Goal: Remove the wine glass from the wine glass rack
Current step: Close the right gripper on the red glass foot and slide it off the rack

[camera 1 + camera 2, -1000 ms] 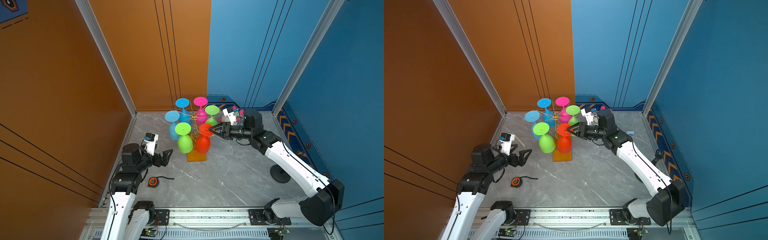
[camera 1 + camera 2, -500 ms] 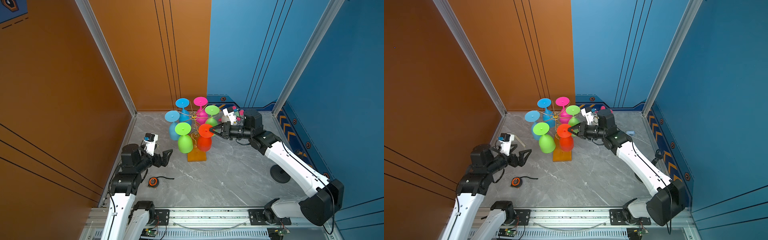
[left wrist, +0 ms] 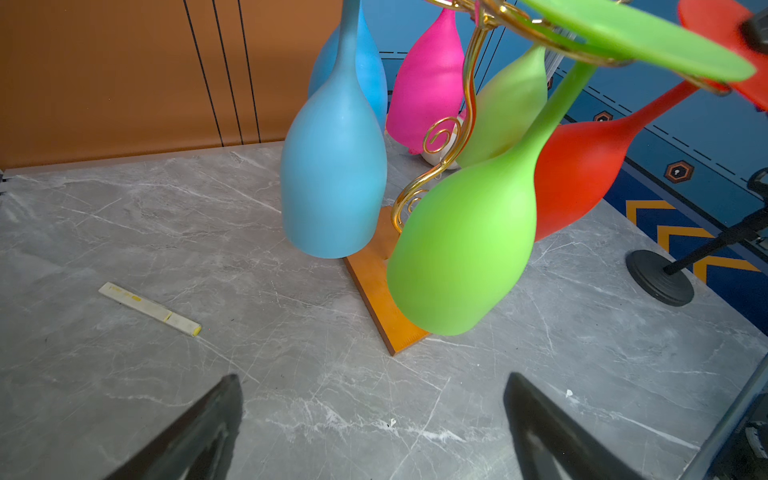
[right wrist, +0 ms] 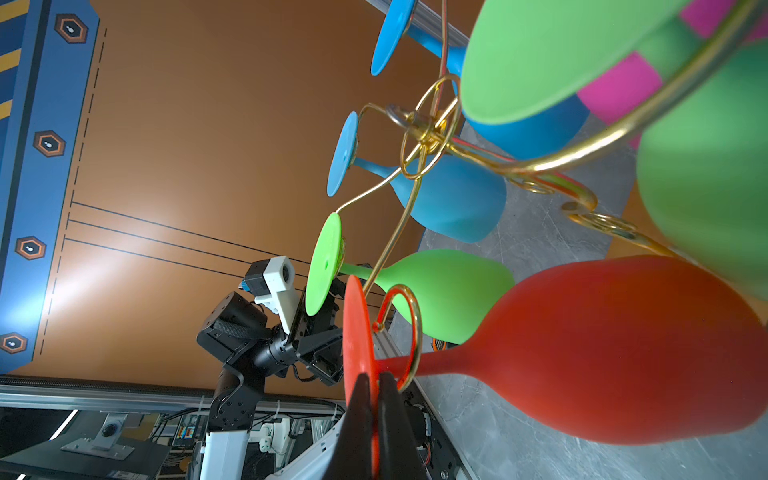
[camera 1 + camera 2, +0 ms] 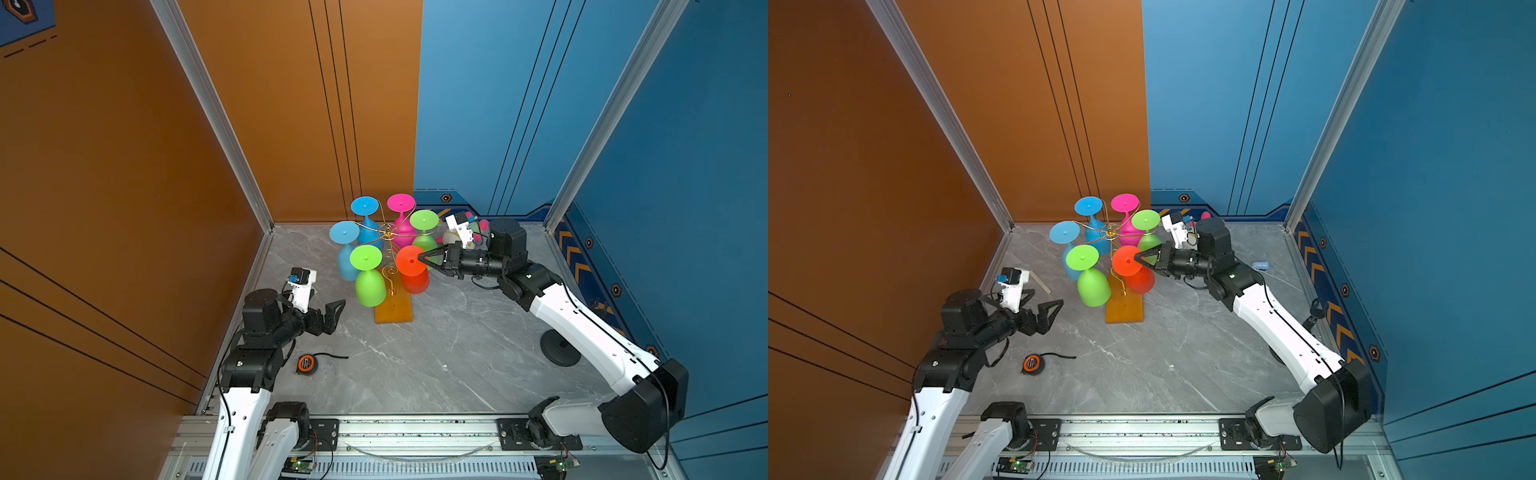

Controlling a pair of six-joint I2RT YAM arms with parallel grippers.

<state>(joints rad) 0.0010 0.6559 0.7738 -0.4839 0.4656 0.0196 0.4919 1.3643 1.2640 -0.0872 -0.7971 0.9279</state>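
While the red wine glass [image 5: 411, 266] hangs bowl-down from the wine glass rack [image 5: 387, 237], the right fingers [image 4: 358, 415] are pressed together on its foot [image 4: 354, 328]. One lies on the upper face of the disc and one on the underside, pinching the rim edgewise. Both top views agree: the tips sit on the side of the disc facing the right edge of the table [image 5: 436, 365].

Key relation: the stem [image 4: 440, 359] runs away from the pinch, through the gold scroll [image 4: 417, 328] at the end of one rack arm, then on to the bowl [image 4: 615, 345]. Long axis is foot on top, bowl below. Whether it hangs plumb, cannot tell. The scroll wraps the stem just under the foot. The lower finger lies just beside it, contact uncertain. Which side of the scroll is open, cannot tell.

The rack stands on its orange base [image 5: 394, 309] toward the far edge, about mid-table. A green glass [image 5: 370, 286] hangs just beside the red one, on the side toward the left edge.

Left fingers [image 3: 226, 399] are wide apart, empty, raised near the left edge and well apart from the rack. The right arm is the nearer, working one.

Judgement: the glass is gripped but not yet free. The next move likely lifts the foot to start working the stem clear of the scroll. Risks are dragging the light rack along or bumping the green glass.
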